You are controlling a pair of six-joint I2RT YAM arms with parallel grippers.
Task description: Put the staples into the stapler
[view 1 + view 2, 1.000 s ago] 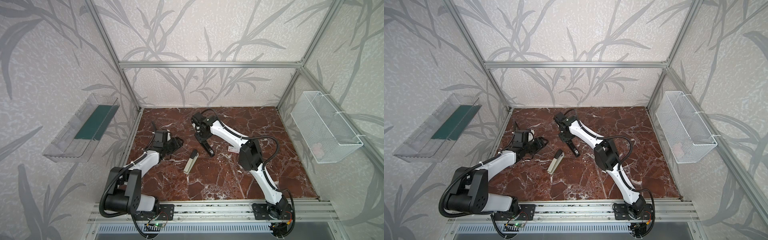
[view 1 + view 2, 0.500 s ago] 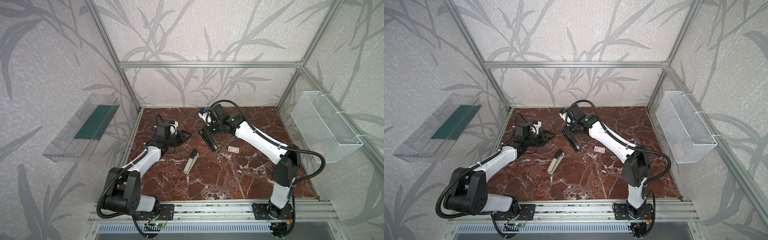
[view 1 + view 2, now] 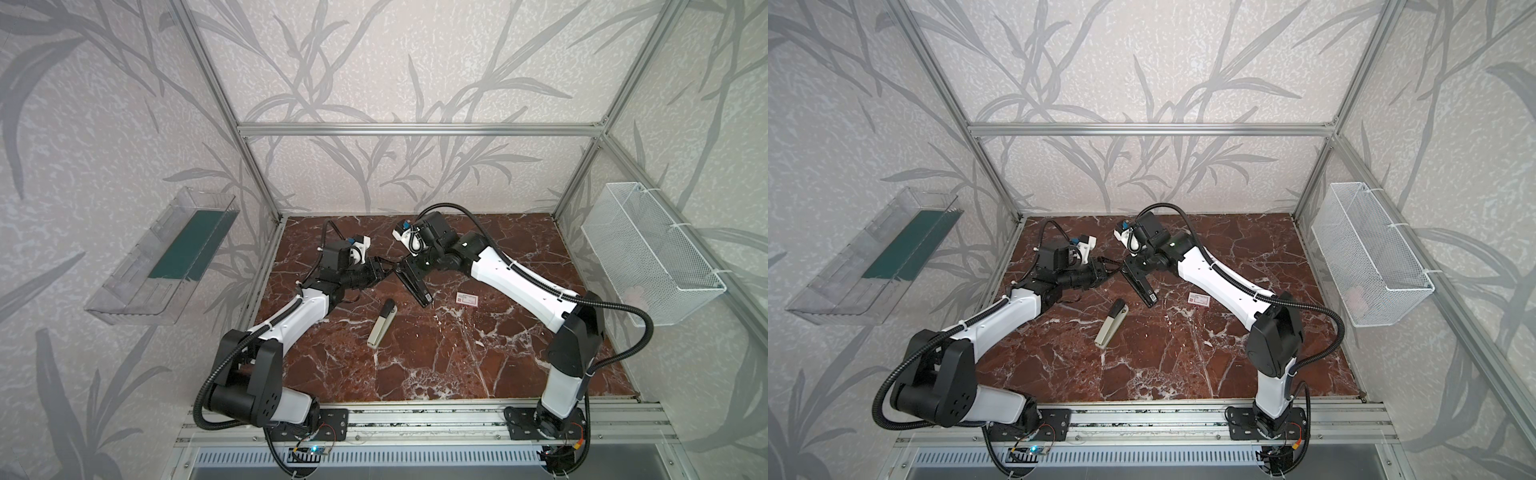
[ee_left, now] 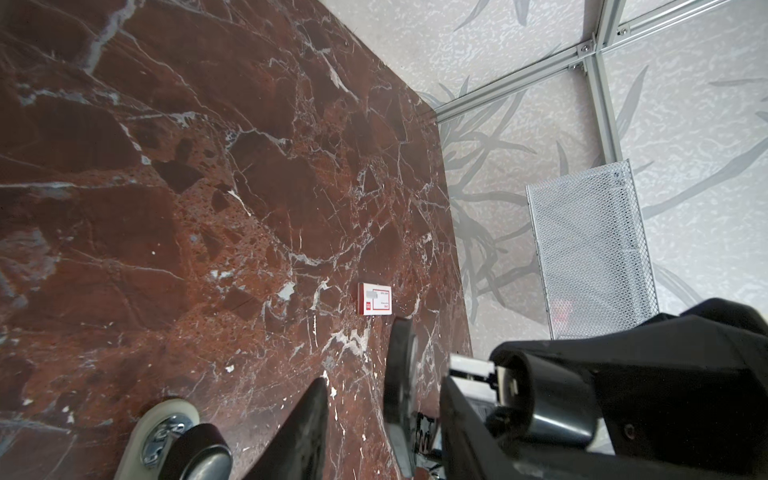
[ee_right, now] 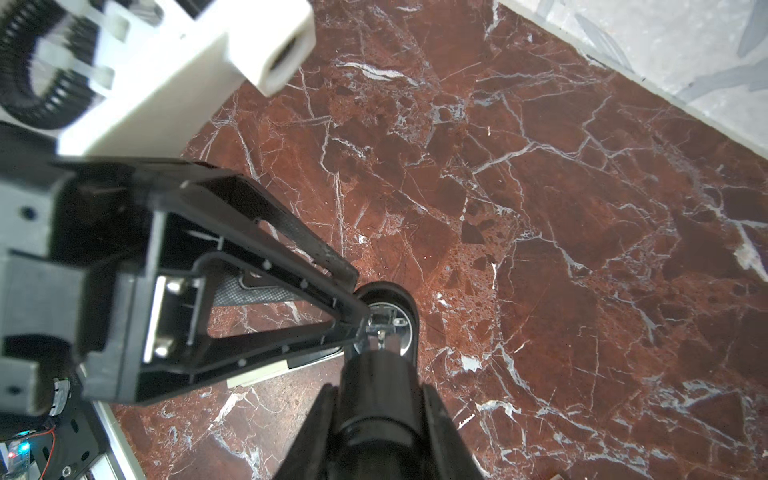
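Right gripper (image 3: 417, 266): clamped on the black stapler (image 3: 415, 284) at its far end. In the right wrist view its fingers (image 5: 436, 419) sit on either side of the black body.

The stapler lies back of centre on the marble tabletop (image 3: 457, 353), slanting from the gripper toward me. Its white-labelled end is nearest the staple box. I cannot tell whether that end rests on the marble.

Left gripper (image 3: 388, 272): jaws apart. The right wrist view shows a clear gap between its two fingers (image 5: 291, 245). The tips come in at the stapler's gripped end, beside the bright metal part there. I cannot tell whether either tip touches it.

Staple box (image 3: 466, 298): white with red print, flat on the marble, printed face up. It lies just to the right of the stapler's labelled end and apart from it. The left wrist view shows it plainly (image 4: 375, 299), well clear of both grippers.

Beige-grey stapler with a black end (image 3: 381, 322): lying nearer me than the black one, not touching it, and untouched by either arm.

Wire basket (image 3: 648, 257): hangs on the right wall.
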